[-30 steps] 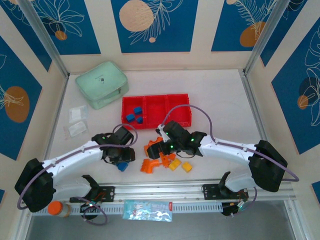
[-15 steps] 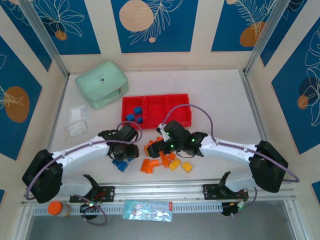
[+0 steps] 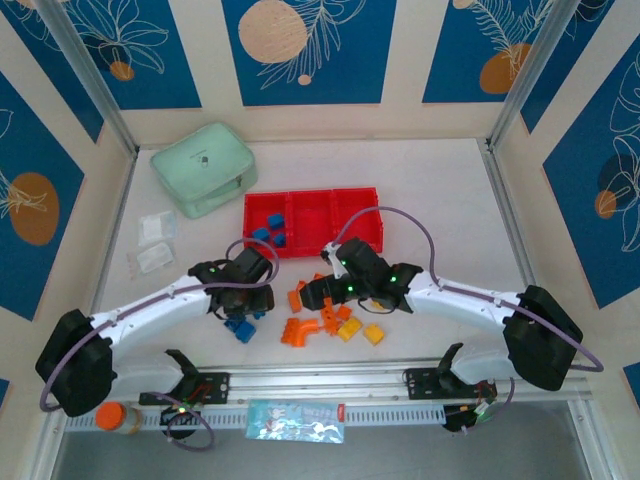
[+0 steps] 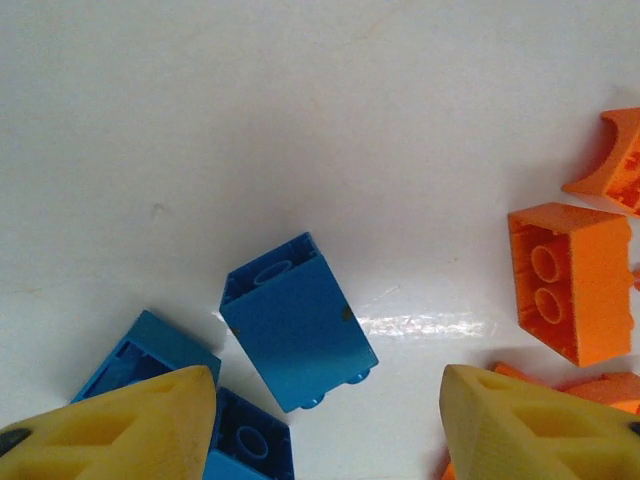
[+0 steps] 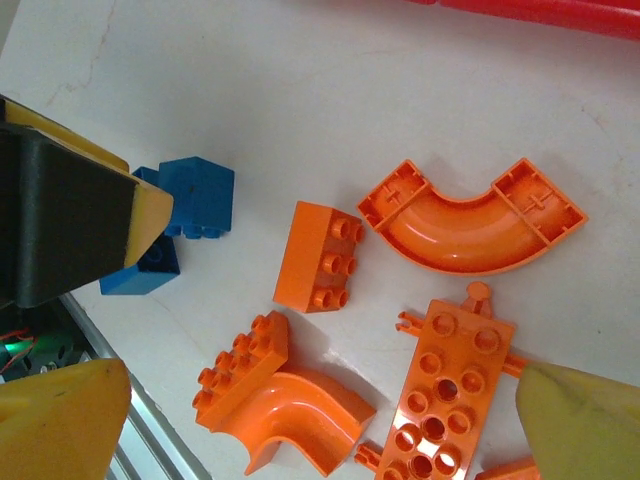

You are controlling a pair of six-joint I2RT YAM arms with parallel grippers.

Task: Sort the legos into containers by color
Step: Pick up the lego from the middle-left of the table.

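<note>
Blue legos: several in the left compartment of the red tray; three more lie loose on the worktop at 7 o'clock of it. Orange pieces and three yellow blocks lie at 6 o'clock (unsorted). Left jaws open, straddling one loose blue block without contact. Right jaws wide open above the orange pieces, gripping nothing.

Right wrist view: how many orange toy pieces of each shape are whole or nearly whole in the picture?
Curved pieces: 2
Plain block: 1
Flat plate with holes: 1
Total: 4
</note>
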